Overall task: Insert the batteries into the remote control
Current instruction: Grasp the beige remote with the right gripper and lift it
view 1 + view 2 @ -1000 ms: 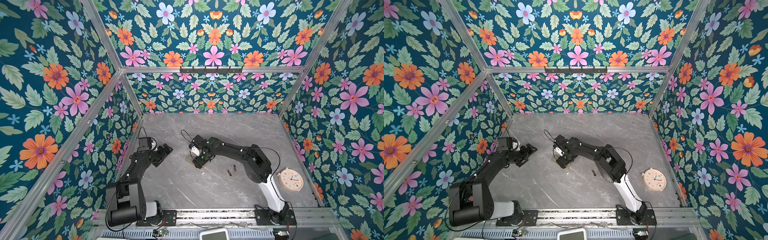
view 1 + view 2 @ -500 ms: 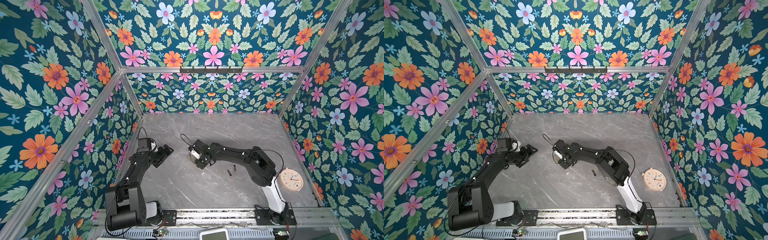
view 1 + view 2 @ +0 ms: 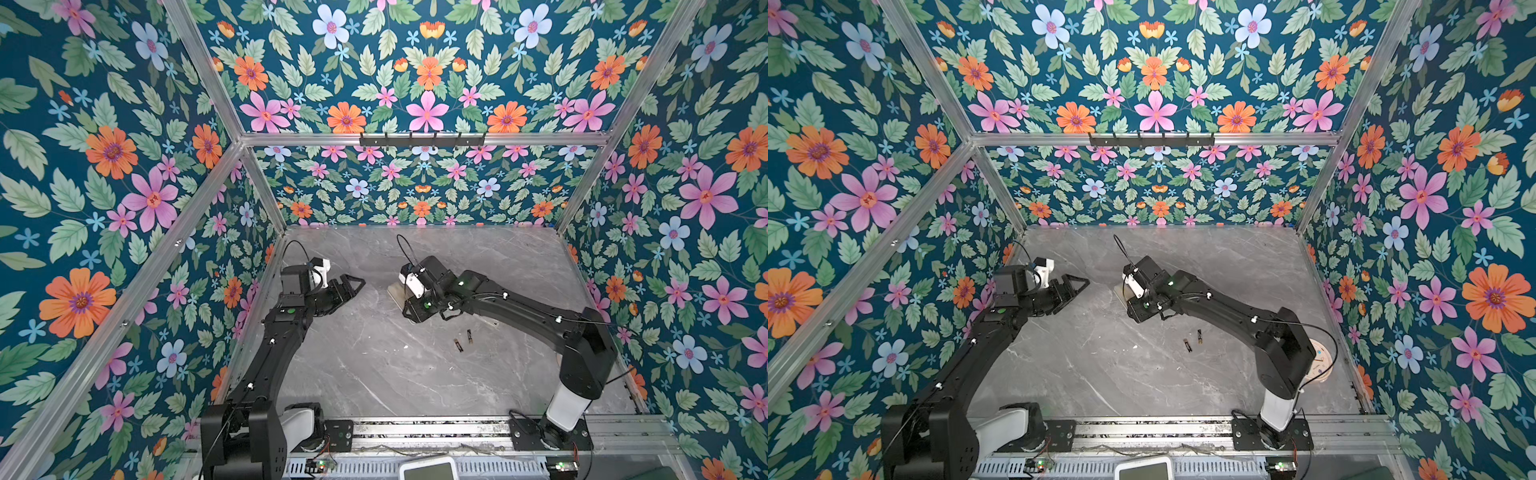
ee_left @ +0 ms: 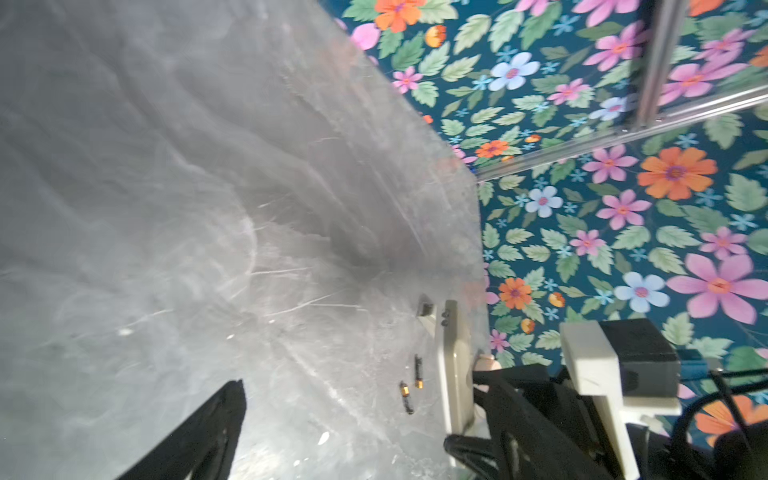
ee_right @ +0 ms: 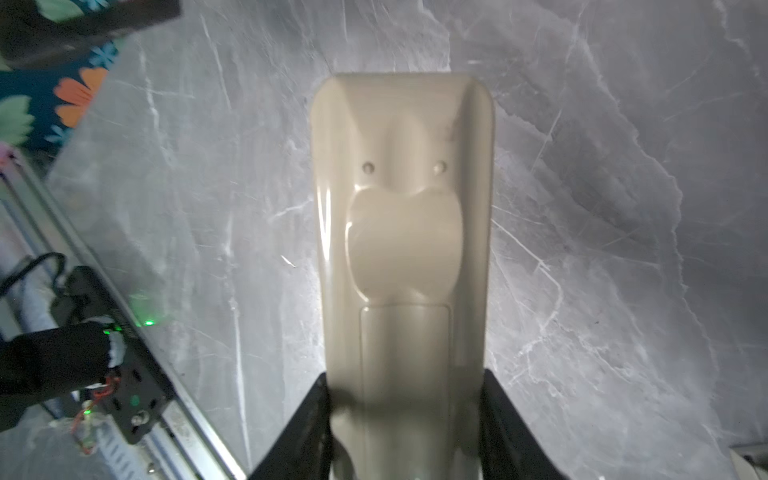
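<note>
The remote control [image 5: 403, 232], beige back showing, is clamped by its long sides in the right tool [image 5: 405, 399]. The batteries [image 3: 470, 336] lie side by side on the surface [image 3: 374, 374] near that arm. The left tool [image 3: 355, 288] hangs released, well apart.

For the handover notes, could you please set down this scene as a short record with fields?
remote control: beige back facing up
battery cover: in place on the remote control
right pincer: closed on the remote control's long edges, at the cover end
left pincer: open, empty, off to the left
batteries: two, loose on the table, close together, apart from the remote control, untouched
task state: no battery loaded yet
</note>
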`<action>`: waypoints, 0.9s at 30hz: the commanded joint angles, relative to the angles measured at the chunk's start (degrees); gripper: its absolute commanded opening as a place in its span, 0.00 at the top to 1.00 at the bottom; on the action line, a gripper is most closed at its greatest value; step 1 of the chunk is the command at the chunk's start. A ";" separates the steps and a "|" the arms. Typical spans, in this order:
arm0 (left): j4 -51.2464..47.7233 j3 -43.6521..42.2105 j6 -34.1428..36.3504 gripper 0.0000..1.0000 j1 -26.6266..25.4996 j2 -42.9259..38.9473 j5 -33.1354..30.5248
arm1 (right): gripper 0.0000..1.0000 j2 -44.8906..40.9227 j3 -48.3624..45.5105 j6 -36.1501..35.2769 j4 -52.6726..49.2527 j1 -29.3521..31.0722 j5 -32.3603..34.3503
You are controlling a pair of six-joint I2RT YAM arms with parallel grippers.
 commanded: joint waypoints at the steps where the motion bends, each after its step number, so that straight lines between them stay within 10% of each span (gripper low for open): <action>1: 7.69 2.69 -6.40 0.05 -5.77 0.52 -3.99 | 0.89 -2.17 -0.42 3.74 1.47 -0.08 0.36; 27: 23.11 6.66 -17.70 0.34 -25.14 12.38 -13.92 | 0.89 -10.22 -3.78 6.21 4.39 -0.07 4.89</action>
